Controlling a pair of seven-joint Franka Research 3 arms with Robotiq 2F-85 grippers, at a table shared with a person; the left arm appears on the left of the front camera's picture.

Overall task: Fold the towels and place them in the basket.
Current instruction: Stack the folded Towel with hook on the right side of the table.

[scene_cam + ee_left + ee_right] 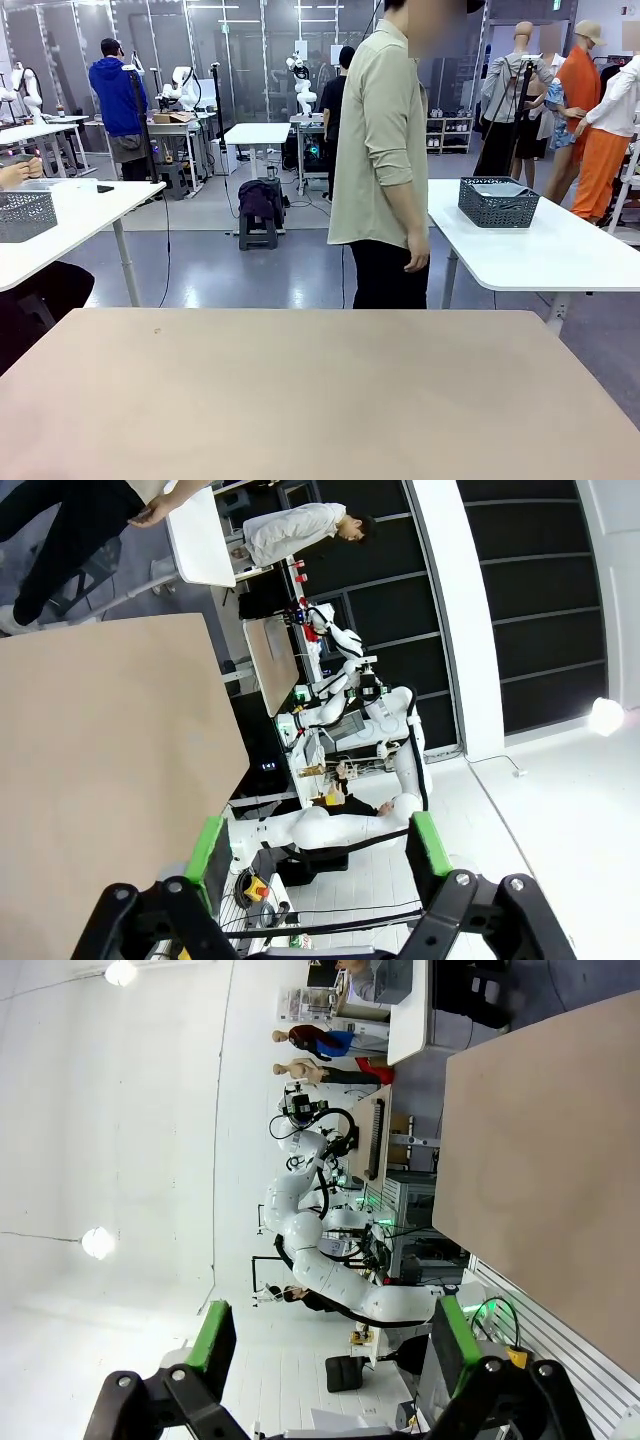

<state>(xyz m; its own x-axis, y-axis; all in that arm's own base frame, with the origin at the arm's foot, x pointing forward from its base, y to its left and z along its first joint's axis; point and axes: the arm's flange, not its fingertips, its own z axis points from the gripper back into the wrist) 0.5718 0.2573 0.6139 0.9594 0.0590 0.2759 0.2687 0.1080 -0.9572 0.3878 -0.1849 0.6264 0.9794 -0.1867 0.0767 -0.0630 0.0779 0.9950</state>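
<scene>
With both the left gripper (315,865) and right gripper (330,1345) spread and empty, the dark grey lattice-mesh basket (498,202) lies well beyond them, so a reach may fall short

White tables (540,255) on a glossy grey floor (250,275)

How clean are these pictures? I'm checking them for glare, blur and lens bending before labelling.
Front view: even, soft light, sharp table, no glare. Left wrist view: rolled, wide-angle bending, a bright lamp flare at the right edge; left gripper open. Right wrist view: rolled sideways, ceiling washed out white around two lamps; right gripper open.
</scene>
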